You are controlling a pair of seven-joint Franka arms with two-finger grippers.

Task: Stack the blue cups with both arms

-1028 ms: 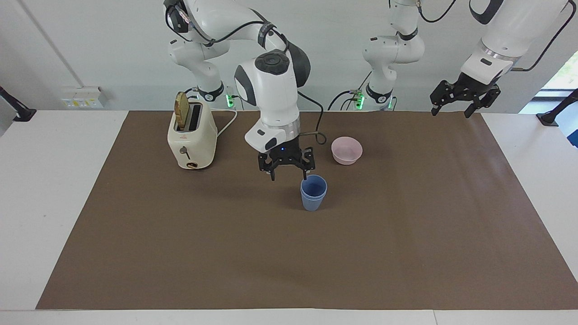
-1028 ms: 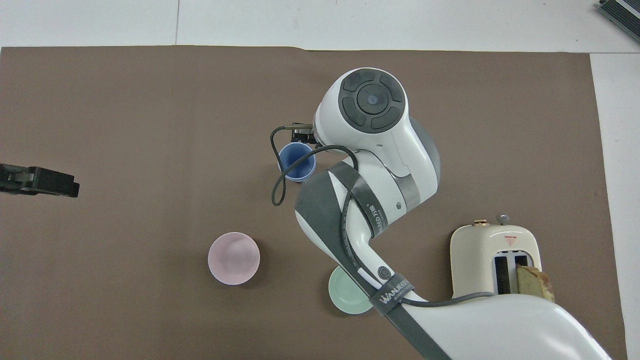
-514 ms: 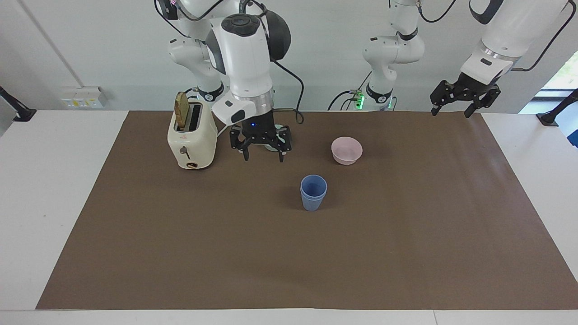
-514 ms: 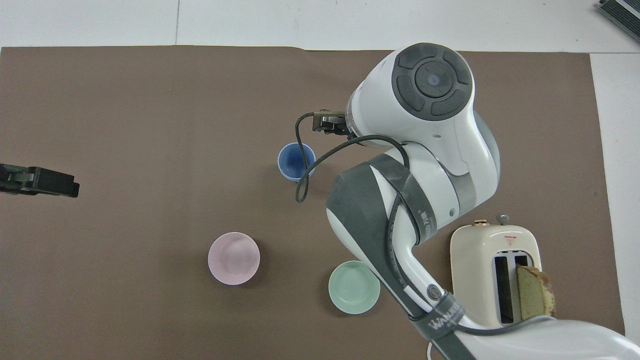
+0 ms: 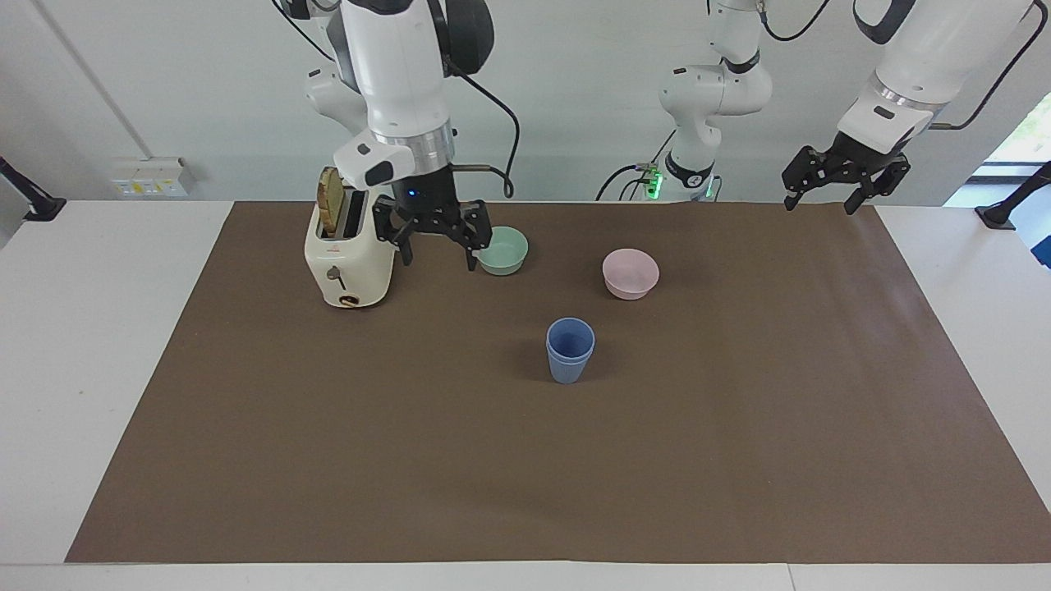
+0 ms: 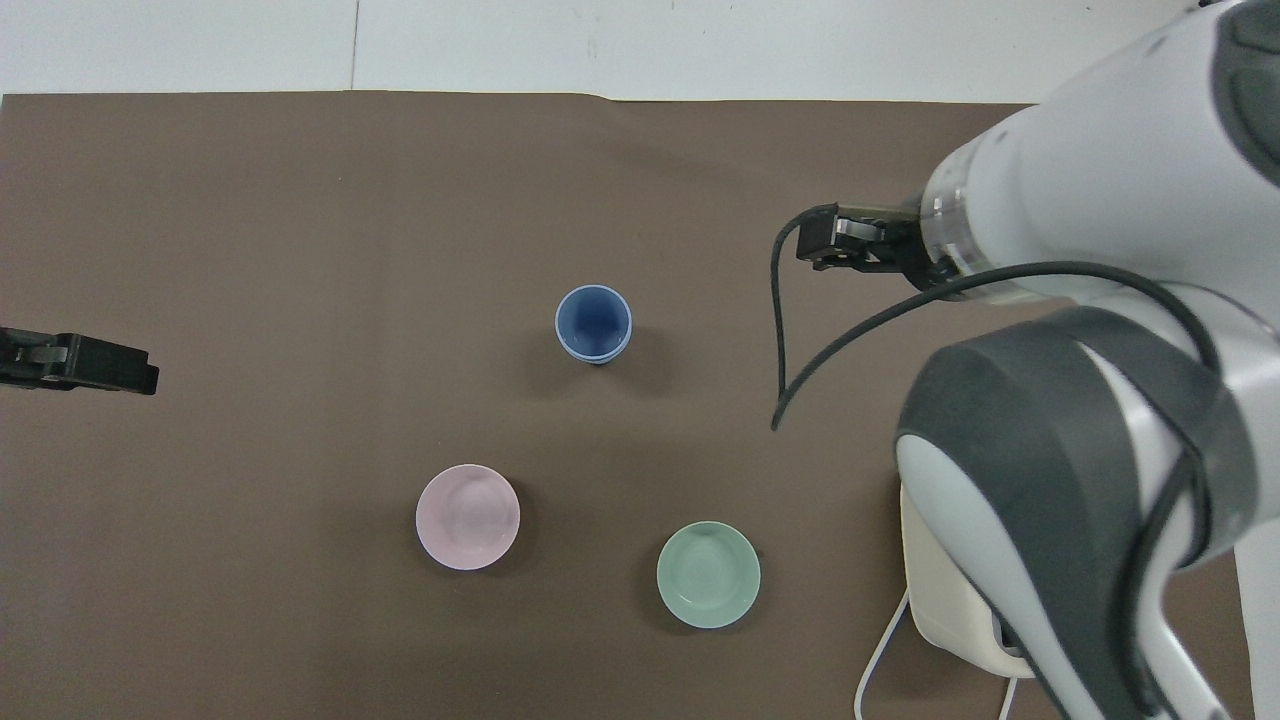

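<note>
Blue cups (image 5: pixel 570 350): two, one nested inside the other, set upright on the brown mat (image 5: pixel 739 460) near the table's middle, farther from the robots than both bowls. No gripper is touching them.

Right gripper (image 5: pixel 436 232): raised, jaws apart and empty, placed over the mat between the toaster (image 5: pixel 349 258) and the green bowl (image 5: pixel 502 250).

Left gripper (image 5: pixel 843 176): jaws apart, empty, held waiting above the mat's edge at the left arm's end.

Pink bowl (image 5: pixel 630 273): beside the green bowl, untouched.

Step in hand: stacking is judged complete, the right arm being clear of the stack. Next move: only parking of the right arm appears to be called for.
</note>
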